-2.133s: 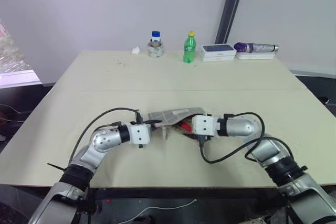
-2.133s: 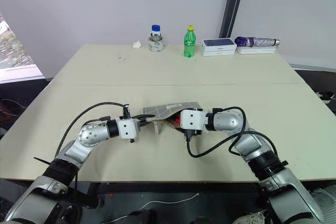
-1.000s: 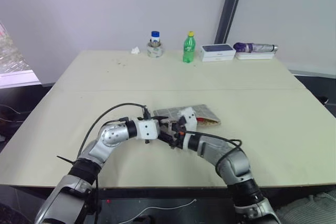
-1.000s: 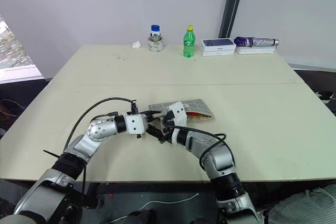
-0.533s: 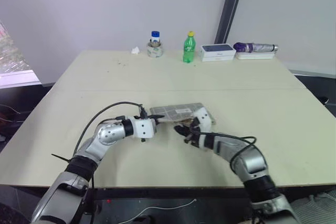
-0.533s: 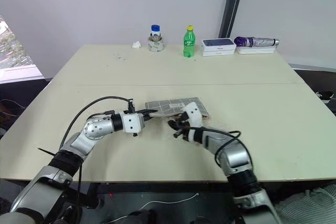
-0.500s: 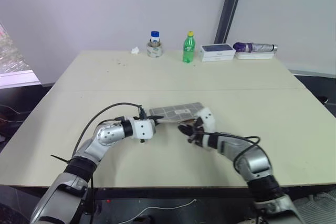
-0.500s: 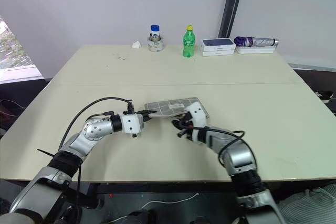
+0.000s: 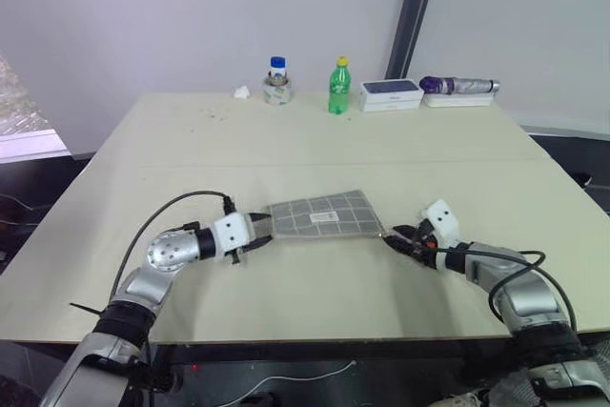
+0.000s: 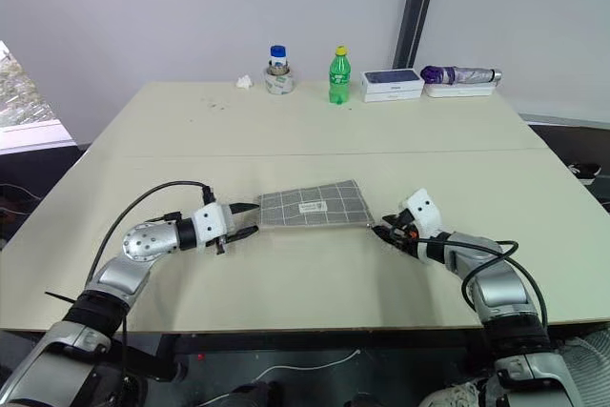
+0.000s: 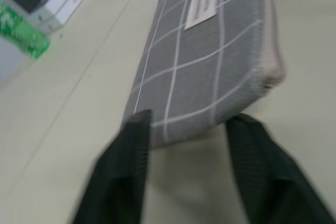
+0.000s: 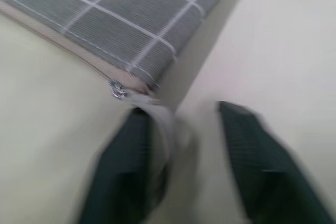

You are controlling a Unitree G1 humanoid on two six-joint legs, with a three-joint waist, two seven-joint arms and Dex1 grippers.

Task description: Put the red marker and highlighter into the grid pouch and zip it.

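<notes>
The grid pouch [image 9: 324, 215] lies flat at frame centre on the worktop [image 9: 286, 140], apparently zipped, pens presumably inside; left pincer [image 9: 255, 227] and right pincer [image 9: 394, 237] stand partly open, empty; task looks finished.

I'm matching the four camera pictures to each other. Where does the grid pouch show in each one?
Left eye view: grid pouch, centre, flat on the table.
Right eye view: centre.
Left wrist view: upper middle, beyond the fingers.
Right wrist view: upper left, one corner.
Shared landmark: its white grid lines; the white label shows in three views.
</notes>
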